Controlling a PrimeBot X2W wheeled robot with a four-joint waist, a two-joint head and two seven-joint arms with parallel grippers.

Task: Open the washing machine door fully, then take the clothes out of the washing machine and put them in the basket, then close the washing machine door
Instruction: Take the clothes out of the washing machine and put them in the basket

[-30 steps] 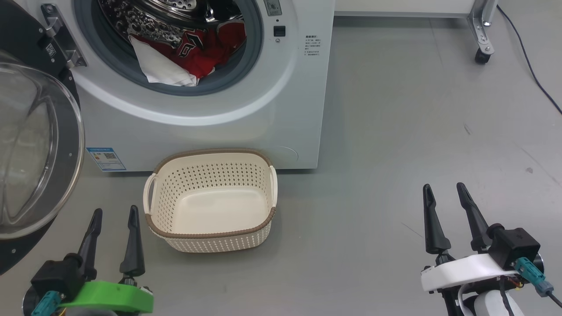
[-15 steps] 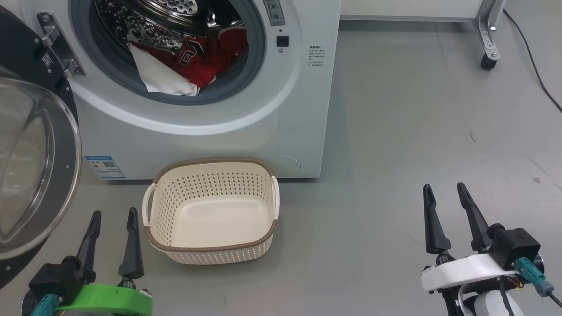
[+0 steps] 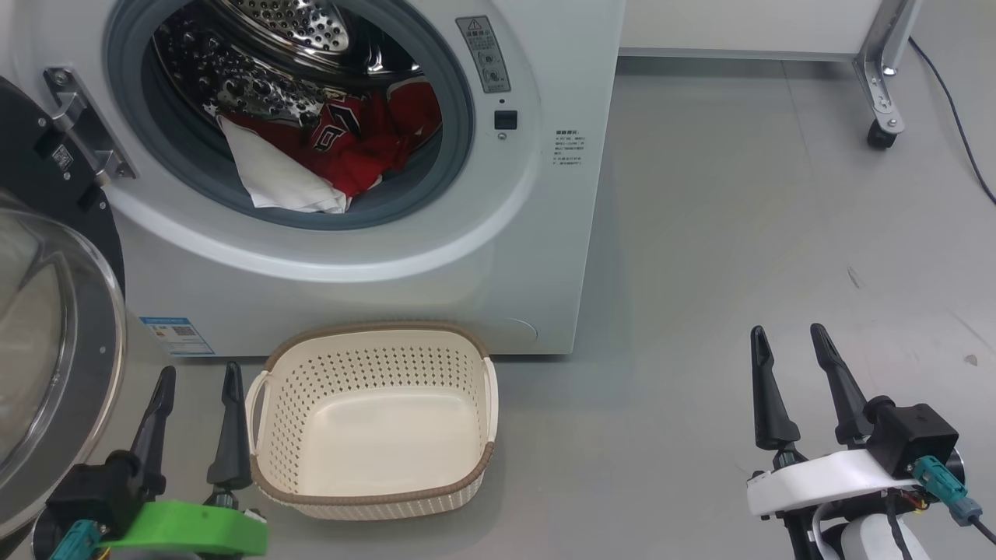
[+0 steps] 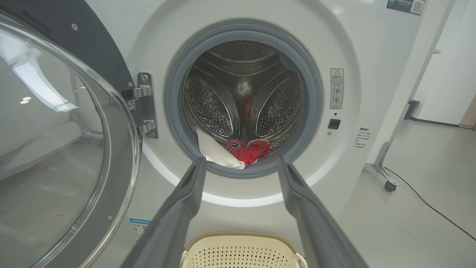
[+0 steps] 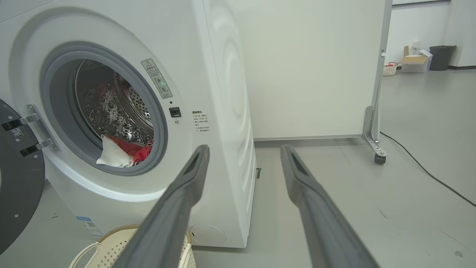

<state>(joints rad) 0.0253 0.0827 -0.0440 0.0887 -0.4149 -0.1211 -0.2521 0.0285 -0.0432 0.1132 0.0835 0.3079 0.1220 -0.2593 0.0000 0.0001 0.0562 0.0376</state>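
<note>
While door (image 3: 54, 350) hangs open, blue label (image 3: 177, 334), unreadable

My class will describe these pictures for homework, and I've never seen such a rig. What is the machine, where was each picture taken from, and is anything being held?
It is a wheeled robot with two arms. The head camera looks down at both: the left gripper on a green base and the right gripper on a white one. Both have their jaws apart and hold nothing. Each wrist camera looks along its own arm's two dark fingers. On the grey floor stands the washing machine, its door swung open at the left. In front of it sits an empty cream basket. The clothes, red and white, lie in the drum.
</note>
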